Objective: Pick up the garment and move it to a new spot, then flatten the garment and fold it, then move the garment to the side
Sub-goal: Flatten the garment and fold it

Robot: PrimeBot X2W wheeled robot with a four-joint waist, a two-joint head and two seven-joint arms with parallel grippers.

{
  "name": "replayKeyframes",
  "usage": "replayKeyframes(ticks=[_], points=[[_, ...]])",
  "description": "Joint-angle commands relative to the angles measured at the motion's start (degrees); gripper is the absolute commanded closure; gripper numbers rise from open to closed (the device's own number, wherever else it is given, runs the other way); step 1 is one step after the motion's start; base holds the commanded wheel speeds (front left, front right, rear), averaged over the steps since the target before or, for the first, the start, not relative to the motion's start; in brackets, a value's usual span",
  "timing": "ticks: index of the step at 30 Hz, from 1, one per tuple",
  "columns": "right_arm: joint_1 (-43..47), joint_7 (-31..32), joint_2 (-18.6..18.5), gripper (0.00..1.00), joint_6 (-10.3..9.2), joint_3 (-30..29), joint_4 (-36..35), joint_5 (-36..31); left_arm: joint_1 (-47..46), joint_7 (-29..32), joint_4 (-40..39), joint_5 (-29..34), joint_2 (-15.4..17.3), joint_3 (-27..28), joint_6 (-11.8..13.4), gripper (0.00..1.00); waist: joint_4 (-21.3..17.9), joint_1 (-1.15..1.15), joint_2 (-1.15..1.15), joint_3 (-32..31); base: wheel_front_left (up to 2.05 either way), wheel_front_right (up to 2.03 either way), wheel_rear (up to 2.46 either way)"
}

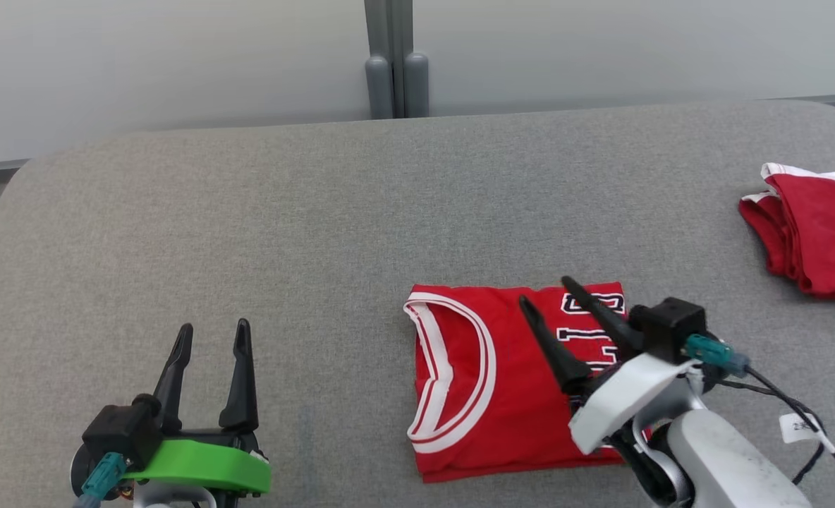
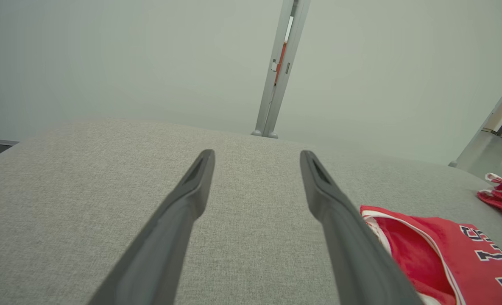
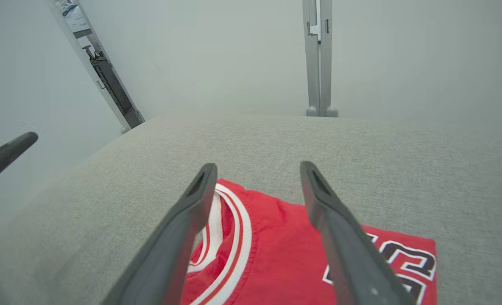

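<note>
Jersey (image 1: 513,430): smooth cloth; table (image 1: 283,212): coarse matt woven fabric; fingers (image 2: 193,190) probably matt plastic.

Down at seven o'clock in the head view, the left gripper (image 1: 214,326) shows two long, tapering black fingers on a bright green plastic wrist bracket (image 1: 199,466), a boxy black camera block (image 1: 121,432) and a teal plug connector (image 1: 104,476) alongside. At five o'clock, the right gripper (image 1: 544,290) sits on a white plastic bracket (image 1: 622,398) over a pale grey forearm (image 1: 721,458), with thin black cables (image 1: 798,406) carrying a small white tag (image 1: 798,425).

Red cloth pile (image 1: 819,236) (folded) rt on table (image 1: 248,212).
</note>
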Motion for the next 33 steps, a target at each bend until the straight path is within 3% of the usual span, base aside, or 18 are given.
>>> replayKeyframes(ticks=[1, 7, 13, 22, 33], points=[[1.7, -0.6, -0.7, 0.0, -0.02, -2.6, -1.2, -0.8, 1.2, -0.1, 0.2, -0.2, 0.1, 0.3, -0.2, 0.0, -1.2, 0.0, 0.0, -1.2, 0.0, 0.0, 0.0], [5.9, -2.0, -0.6, 0.0, -0.02, -12.9, -4.4, -2.6, 1.6, -0.1, 1.0, -0.6, 0.1, 0.7, -0.2, 0.0, -2.5, 0.0, 0.0, -2.8, 0.0, 0.0, 0.0], [7.7, -3.7, -1.2, 0.0, -0.01, -18.7, -3.9, -4.5, 0.7, -0.1, 2.3, -0.6, 0.1, 0.8, -0.2, 0.0, -3.0, 0.0, 0.0, -3.7, 0.0, 0.0, 0.0], [7.3, -6.5, -1.9, 0.0, -0.01, -20.7, 1.6, -5.3, -1.2, -0.1, 4.8, 0.4, 0.1, 0.4, 0.2, 0.0, -2.9, 0.0, 0.0, -4.1, 0.0, 0.0, 0.0], [6.1, -8.4, -1.8, 0.0, -0.01, -18.9, 7.2, -4.3, -4.1, -0.1, 7.7, 1.9, 0.1, -0.2, 0.3, 0.0, -3.0, 0.0, 0.0, -4.2, 0.0, 0.0, 0.0]])
